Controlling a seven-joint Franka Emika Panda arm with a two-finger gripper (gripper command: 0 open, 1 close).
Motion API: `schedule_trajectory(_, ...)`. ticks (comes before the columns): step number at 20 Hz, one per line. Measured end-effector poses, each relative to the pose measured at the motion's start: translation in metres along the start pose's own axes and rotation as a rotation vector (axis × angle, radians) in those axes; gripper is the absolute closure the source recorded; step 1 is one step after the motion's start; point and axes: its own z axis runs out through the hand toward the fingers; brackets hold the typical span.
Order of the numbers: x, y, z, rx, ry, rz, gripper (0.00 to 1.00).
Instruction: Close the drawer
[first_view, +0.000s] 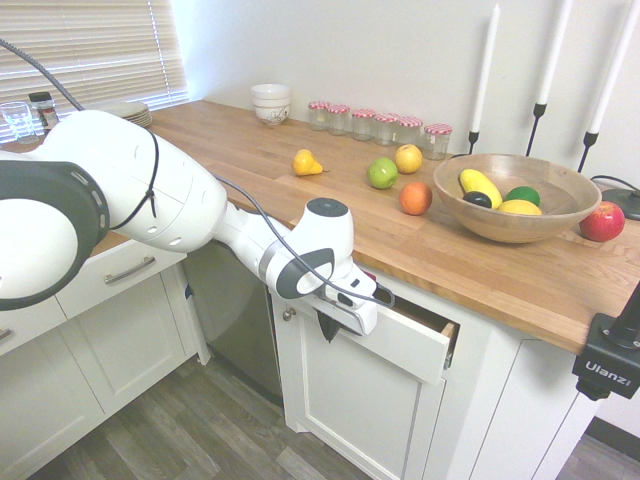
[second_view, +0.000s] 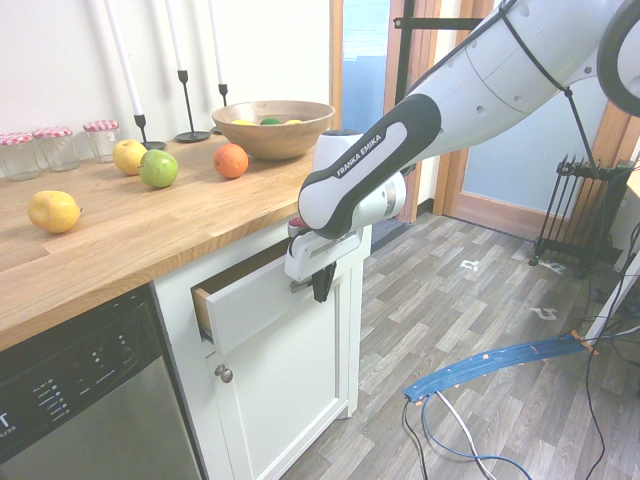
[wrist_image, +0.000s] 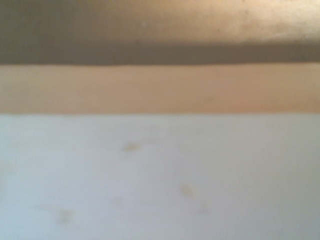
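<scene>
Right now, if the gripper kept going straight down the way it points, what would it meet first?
Probably nothing until the wood-look floor. The shut gripper hangs in front of the part-open drawer, beside its white front, with only the cabinet door behind that line. Depth is unclear.

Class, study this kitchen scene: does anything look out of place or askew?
Yes. The drawer under the wooden counter stands partly open, its plywood side showing, with the shut gripper at its white front. Nothing looks spilled or damaged.
</scene>
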Motion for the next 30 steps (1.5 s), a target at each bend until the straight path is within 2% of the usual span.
schedule_trajectory(11,0.009,-0.019,0.012,-0.017,-0.007,-0.018,1.0)
schedule_trajectory(30,0.01,-0.021,0.01,-0.029,-0.001,-0.015,1.0)
